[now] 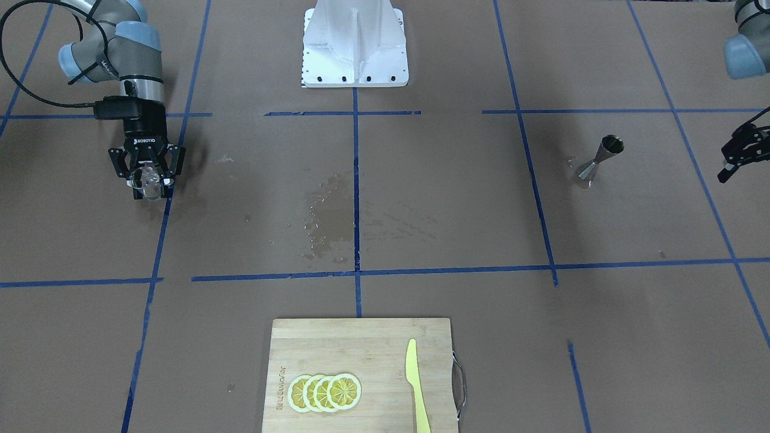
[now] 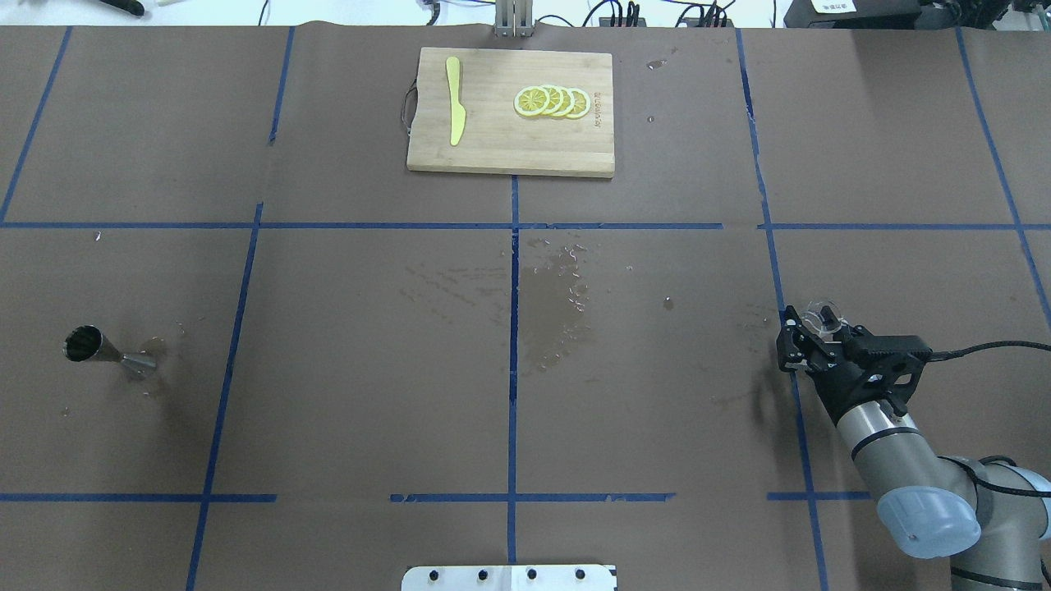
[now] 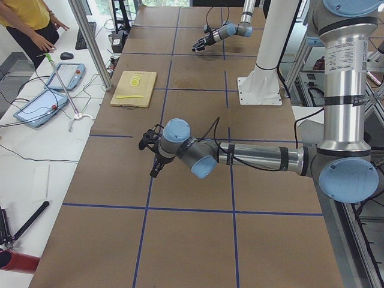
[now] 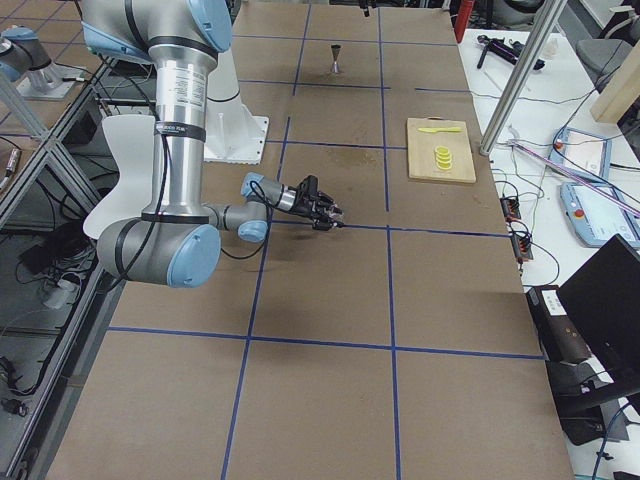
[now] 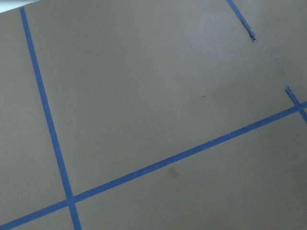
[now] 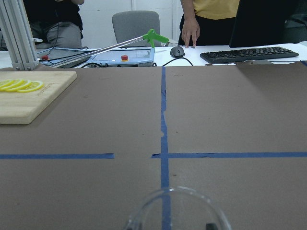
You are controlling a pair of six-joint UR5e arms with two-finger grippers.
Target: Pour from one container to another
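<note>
My right gripper is shut on the small clear glass cup, held upright close to the table on my right side; overhead the right gripper and the cup show the same hold. The cup's rim fills the bottom of the right wrist view. The steel hourglass jigger stands alone on the far left side of the table, also seen overhead as the jigger. My left gripper hangs open and empty beyond the jigger, at the view's edge. The left wrist view shows only bare table.
A wet patch darkens the paper at the table's middle. A wooden cutting board with lemon slices and a yellow knife lies at the far edge. People stand at a desk beyond it.
</note>
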